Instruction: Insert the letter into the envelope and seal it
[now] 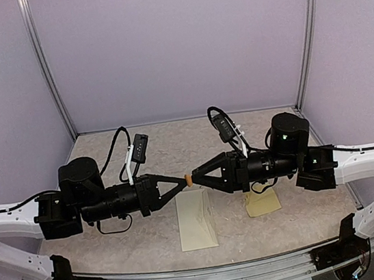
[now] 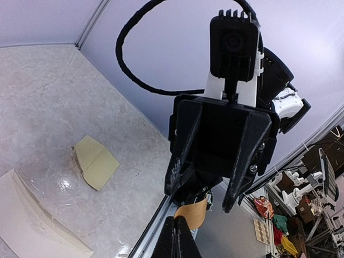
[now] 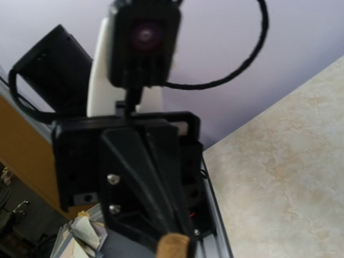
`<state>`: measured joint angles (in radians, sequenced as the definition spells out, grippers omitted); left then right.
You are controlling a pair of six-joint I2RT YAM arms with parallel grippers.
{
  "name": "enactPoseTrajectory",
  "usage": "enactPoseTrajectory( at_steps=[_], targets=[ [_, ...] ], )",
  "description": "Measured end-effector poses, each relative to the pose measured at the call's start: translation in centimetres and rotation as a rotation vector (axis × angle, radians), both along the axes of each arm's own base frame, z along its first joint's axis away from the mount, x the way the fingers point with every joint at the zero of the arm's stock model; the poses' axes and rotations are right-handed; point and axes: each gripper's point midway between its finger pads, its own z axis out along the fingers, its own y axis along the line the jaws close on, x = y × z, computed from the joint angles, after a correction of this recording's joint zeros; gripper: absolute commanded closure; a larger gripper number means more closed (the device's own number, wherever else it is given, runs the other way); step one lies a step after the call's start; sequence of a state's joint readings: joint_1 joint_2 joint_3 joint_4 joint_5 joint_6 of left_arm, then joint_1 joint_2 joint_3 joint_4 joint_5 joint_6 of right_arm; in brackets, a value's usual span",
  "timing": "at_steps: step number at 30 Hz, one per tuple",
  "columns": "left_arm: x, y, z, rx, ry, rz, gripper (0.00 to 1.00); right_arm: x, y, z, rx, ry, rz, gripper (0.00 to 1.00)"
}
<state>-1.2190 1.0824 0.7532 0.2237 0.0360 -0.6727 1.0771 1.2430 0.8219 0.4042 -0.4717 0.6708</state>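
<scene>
Left tool (image 1: 183, 180): shut tight, pinching the edge of a small round brown sticker (image 2: 192, 213); held up in the air over the surface (image 1: 118, 246), tip pointing at the other arm.
Sticker: hangs between the two tool tips, well above the paper.
Envelope (image 1: 196, 221): cream, lying flat on the surface just below the meeting point, long side running toward the front rail. Cannot tell if the flap is fully down; no loose letter in view.
Right tool (image 2: 200, 199): fingers part open, one on each side of the sticker, not clamped on it.
Sticker sheet (image 1: 262, 202): yellow-tan, on the surface under the right arm, just beside the envelope.
Step in hand: sealing, by my reading; a sticker handover, left to right.
Next move: right fingers close on the free edge, left lets go, then the sticker goes down onto the flap point. Risk: it clings to a finger.
</scene>
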Motion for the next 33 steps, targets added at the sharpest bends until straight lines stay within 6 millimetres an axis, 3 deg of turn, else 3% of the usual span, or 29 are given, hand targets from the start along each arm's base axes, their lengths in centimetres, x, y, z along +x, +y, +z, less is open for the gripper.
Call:
enactPoseTrajectory(
  at_steps=[16,24,30,33],
  targets=[
    [0.2,0.1,0.0,0.0,0.0,0.011,1.0,-0.4,0.4,0.2,0.004,-0.017,0.025,1.0],
    [0.2,0.1,0.0,0.0,0.002,0.011,1.0,-0.5,0.4,0.2,0.004,-0.017,0.029,1.0],
    [0.2,0.1,-0.1,0.0,0.006,0.016,0.65,0.5,0.3,-0.1,-0.011,-0.018,-0.026,1.0],
    [0.3,0.1,-0.3,0.004,0.007,0.019,0.62,1.1,0.2,-0.6,-0.033,-0.013,-0.066,1.0]
  ],
)
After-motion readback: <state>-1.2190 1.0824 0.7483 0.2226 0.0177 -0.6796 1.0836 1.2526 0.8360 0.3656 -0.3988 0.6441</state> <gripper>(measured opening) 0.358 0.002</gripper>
